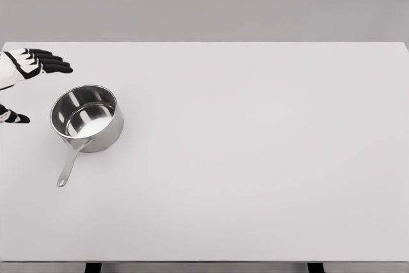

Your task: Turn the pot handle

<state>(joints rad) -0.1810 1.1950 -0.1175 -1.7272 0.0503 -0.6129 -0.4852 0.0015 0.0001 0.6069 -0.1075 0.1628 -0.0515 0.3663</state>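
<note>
Below and right of the left robot hand (38, 62), head view: the pot (87, 117) sits upright on the bench (255, 158), near the hand but clear of it, no contact.

Left robot hand comes in at the left picture edge, fingers stretched out and loosely spread, pointing right, holding nothing. Fingertips end short of the pot's rim, on its far side.

A second dark fingertip piece (16, 118) shows at the left edge, level with the pot body and just left of it. Probably the same hand's thumb, but can't confirm.

Handle (70, 164): long axis runs from the near wall of the pot down and slightly left, toward the robot. So the handle is on the opposite side of the pot from the hand's fingers; the pot body is between them.

Right robot hand: not in view. Left is the only candidate and the nearer one by default.

Judgement: nothing gripped yet, rotation not started. The hand needs to come down past the pot's left side to reach the handle.
</note>
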